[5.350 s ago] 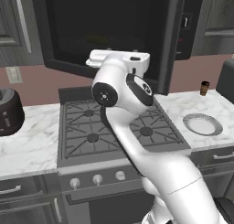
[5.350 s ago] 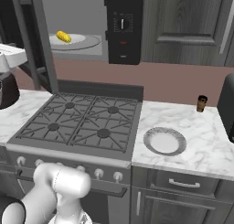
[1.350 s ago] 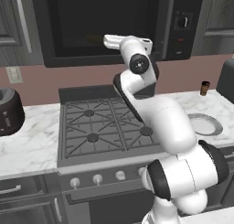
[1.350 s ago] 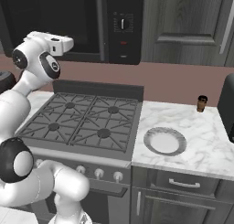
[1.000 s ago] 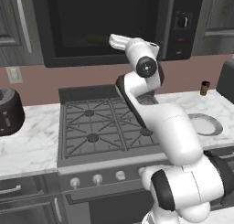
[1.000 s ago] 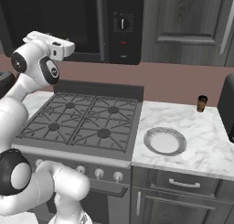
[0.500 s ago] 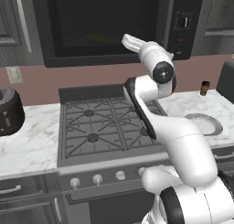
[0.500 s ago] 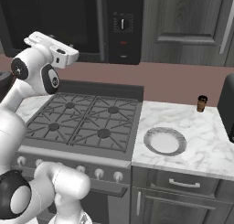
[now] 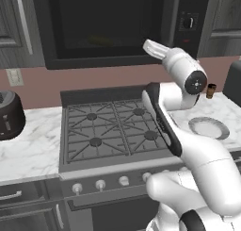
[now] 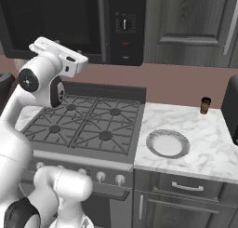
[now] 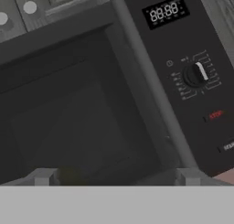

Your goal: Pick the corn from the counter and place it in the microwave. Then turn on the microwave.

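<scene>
The tool (image 11: 114,175) stands with its jaws spread wide and nothing between them, raised in front of the microwave (image 9: 117,27) and facing the seam where the dark glass door meets the control panel (image 11: 192,77). From the hand view the two finger tips (image 11: 42,176) frame the lower edge of the door, and the panel slants off to one side — display at its far end, round knob (image 11: 195,74) in the middle, two small labelled buttons nearer the tool. The door looks shut, and a dim yellowish shape behind the glass, in the left base view, is most likely the corn (image 9: 100,39), already inside. So the step in hand appears to be switching the oven on. To do it well, the arm would have to slide sideways along the panel until one finger tip lines up squarely with the start button (image 11: 227,146), then press straight in — a slanted push could slip off toward the knob. Below lie the stove (image 10: 83,124) and the marble tabletop (image 10: 200,129), carrying a plate (image 10: 167,144) and a small brown bottle (image 10: 204,105).
</scene>
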